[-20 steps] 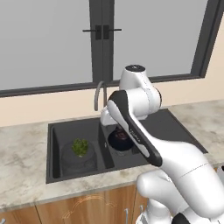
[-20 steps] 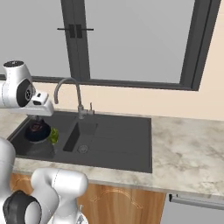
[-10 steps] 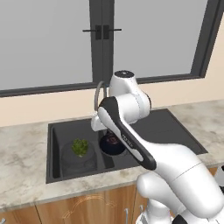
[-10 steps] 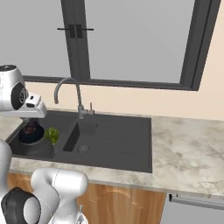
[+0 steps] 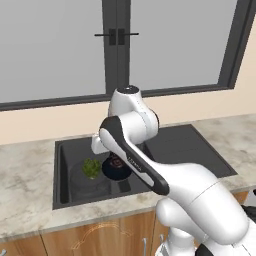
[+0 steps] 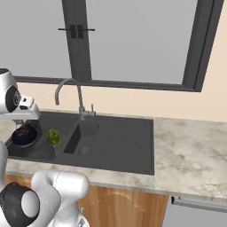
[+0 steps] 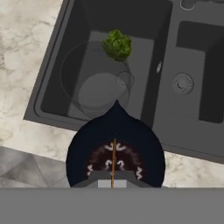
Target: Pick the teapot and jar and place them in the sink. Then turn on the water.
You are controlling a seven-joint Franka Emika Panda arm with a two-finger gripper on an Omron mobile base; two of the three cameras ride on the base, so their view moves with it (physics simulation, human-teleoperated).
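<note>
Sink [image 5: 190,142] first, the big black double basin sunk into the marbled counter [image 5: 25,175], lying right beneath the end effector, with the grey gooseneck faucet [image 6: 68,95] rising from its back rim, off toward the window from the end effector in the right base view. And look at the hand view: the end effector hangs above the near edge of one basin [image 7: 52,103], the other basin with its round drain [image 7: 182,83] off to the side. Next in size, the jar [image 7: 94,85], a wide translucent grey cylinder, already down inside that basin, ahead of and below the end effector, its green contents [image 7: 117,44] showing at the end farther from the end effector; in the left base view it sits just beside the hanging teapot, on the side away from the arm. Now the teapot [image 5: 116,167], small, squat and black, up in the air directly under the end effector [image 5: 116,159], over the jar's basin. Its thin wire handle [image 7: 113,157] runs straight up into the fingers, which are pressed together on it, pinching the wire, with the pot's dark round body [image 7: 116,144] below them.
</note>
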